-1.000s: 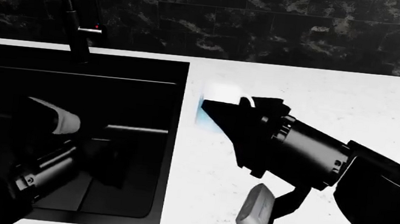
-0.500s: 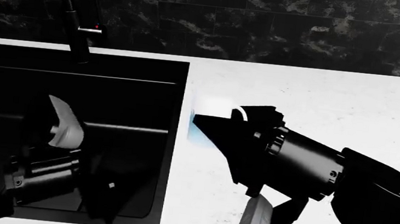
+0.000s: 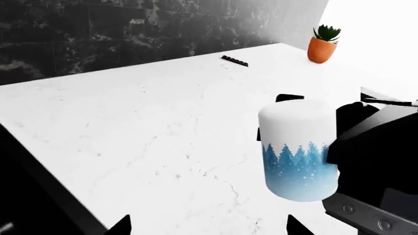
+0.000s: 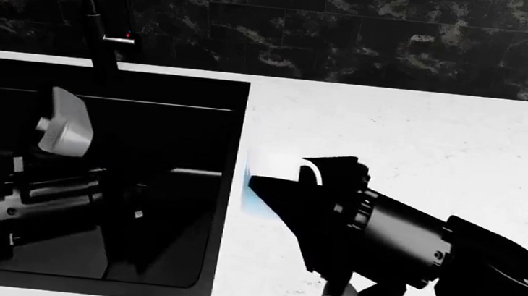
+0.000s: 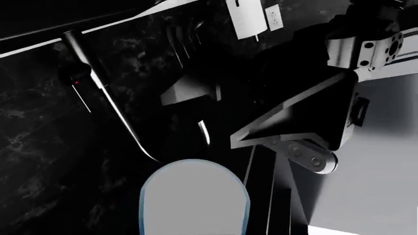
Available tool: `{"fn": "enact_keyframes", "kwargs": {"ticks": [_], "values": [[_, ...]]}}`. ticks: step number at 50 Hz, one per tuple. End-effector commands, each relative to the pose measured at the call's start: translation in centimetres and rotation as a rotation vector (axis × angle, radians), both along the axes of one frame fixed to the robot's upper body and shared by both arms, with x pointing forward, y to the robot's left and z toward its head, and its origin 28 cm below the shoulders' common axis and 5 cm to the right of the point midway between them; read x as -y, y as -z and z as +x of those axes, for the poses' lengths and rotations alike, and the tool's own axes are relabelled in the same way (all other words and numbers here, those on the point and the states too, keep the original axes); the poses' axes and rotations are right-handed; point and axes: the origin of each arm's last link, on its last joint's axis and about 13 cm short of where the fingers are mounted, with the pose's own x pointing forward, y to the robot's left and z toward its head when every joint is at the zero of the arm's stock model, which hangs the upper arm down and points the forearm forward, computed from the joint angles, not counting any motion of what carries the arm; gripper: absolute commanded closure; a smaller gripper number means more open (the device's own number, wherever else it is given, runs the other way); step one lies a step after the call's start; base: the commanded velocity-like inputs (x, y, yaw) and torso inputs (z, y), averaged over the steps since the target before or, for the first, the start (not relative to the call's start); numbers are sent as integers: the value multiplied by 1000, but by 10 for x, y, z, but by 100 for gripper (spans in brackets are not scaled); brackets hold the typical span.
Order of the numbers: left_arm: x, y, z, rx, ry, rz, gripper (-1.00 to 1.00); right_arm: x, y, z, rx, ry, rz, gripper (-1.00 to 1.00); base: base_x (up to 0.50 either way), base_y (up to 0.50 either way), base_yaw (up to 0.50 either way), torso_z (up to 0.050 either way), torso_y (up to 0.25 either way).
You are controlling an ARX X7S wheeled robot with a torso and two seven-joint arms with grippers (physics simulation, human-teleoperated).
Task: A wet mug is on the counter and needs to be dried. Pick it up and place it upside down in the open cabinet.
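Mug [image 4: 272,172] in right claw [image 4: 275,185] shifted nearer sink [image 4: 96,175].

I see the white veined counter [image 3: 130,127] carrying a potted plant [image 3: 324,43] and a small black strip [image 3: 234,60] near the dark wall.

Mug [image 4: 272,169] mostly hidden behind the right gripper [image 4: 275,185] in the head view, handle and far side unseen; cut off by the frame edge in the right wrist view. Left gripper [image 4: 132,212] dim over the black sink [image 4: 226,188], jaws open. Contact between mug and counter [image 3: 163,122] unclear.
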Motion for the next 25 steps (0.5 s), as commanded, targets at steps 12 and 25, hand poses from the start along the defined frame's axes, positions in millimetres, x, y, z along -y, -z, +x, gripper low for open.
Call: {"fn": "enact_keyframes", "kwargs": {"ticks": [12, 25], "values": [[-1, 11, 10, -46, 2, -27, -100, -1, -3, -8, 41, -24, 37, 100, 0, 0, 0, 0, 0], [9, 21, 15, -81, 76, -26, -100, -4, -6, -10, 49, -39, 54, 100, 0, 0, 0, 0, 0]]}}
